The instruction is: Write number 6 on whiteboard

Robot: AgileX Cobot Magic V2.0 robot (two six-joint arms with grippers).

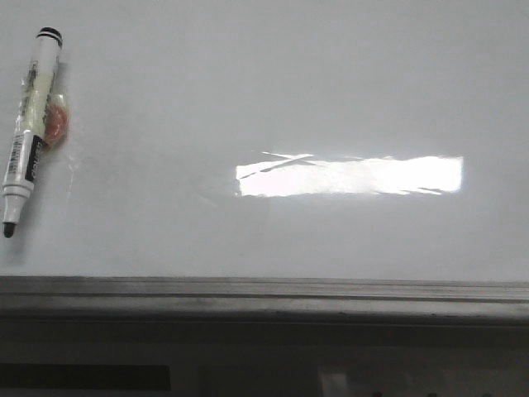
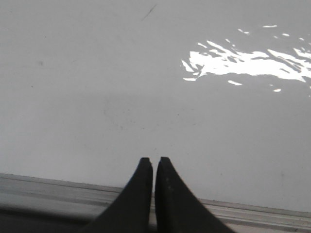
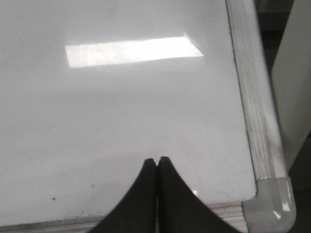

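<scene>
1. Plainly, the left gripper (image 2: 154, 162) has its two dark fingers (image 2: 141, 194) pressed together with only a hairline slit between the tips; it holds nothing and hangs over the whiteboard (image 2: 97, 97) near its metal rail (image 2: 58, 187).
2. The right gripper (image 3: 157, 161) is likewise closed, fingertips (image 3: 170, 189) meeting, nothing between them, above the board's corner (image 3: 274, 204).
3. In the front view a capless black marker (image 1: 26, 132) lies on the whiteboard (image 1: 289, 83) at far left, tip toward the rail (image 1: 264, 294).
4. No number 6 shows on the board.

The whiteboard (image 1: 331, 83) is glossy white-grey with a grey rail; the marker (image 1: 29, 124) is white, black-tipped.
</scene>
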